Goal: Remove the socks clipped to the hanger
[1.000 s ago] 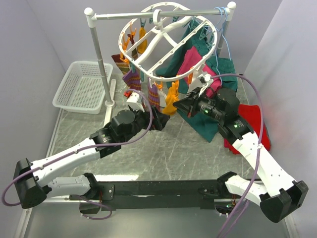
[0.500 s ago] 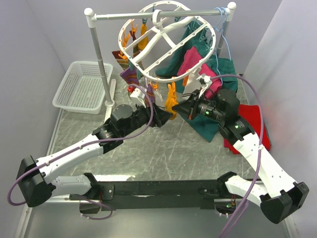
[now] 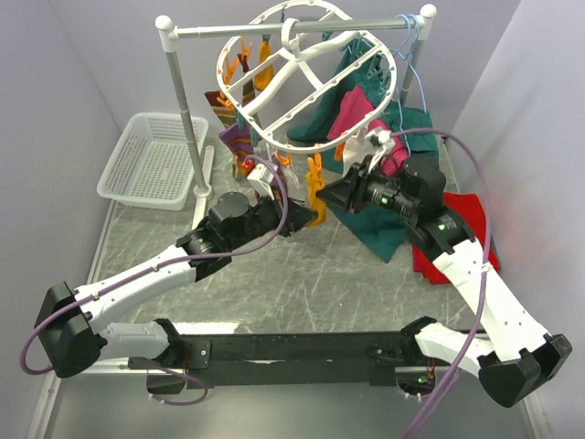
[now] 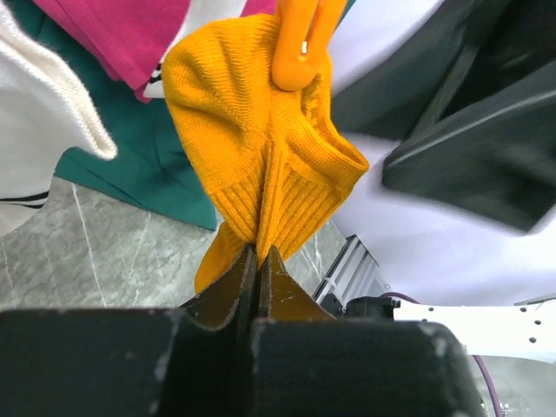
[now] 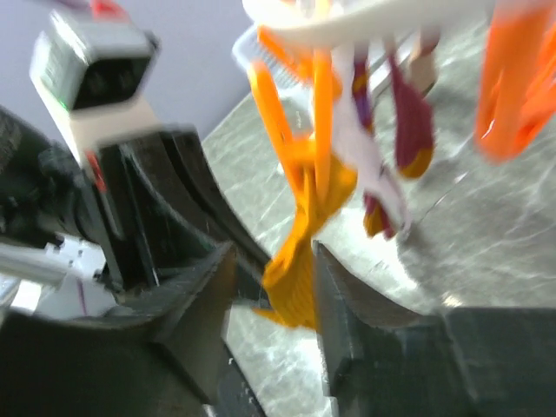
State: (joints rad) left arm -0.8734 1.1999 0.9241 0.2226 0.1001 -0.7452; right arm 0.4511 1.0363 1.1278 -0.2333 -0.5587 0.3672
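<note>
The white oval hanger (image 3: 315,87) hangs tilted from the rack bar, with orange clips around its rim. A mustard-orange sock (image 3: 316,199) dangles from an orange clip (image 4: 299,45) at the near rim. My left gripper (image 4: 258,253) is shut on the lower ribbed end of that sock (image 4: 261,148). From the right, my right gripper (image 5: 274,250) stands open, its jaws on either side of the same sock (image 5: 298,265) without pinching it. Other striped socks (image 3: 239,142) hang on the hanger's left side.
A white basket (image 3: 151,160) sits at the back left beside the rack's white pole (image 3: 187,128). A magenta garment (image 3: 352,114) and dark green clothes (image 3: 384,229) hang behind the right arm. A red cloth (image 3: 471,224) lies at the right wall.
My left gripper has moved in to the orange sock and shut on its lower end. My right gripper has opened and rose slightly. The hanger has swung a little.
</note>
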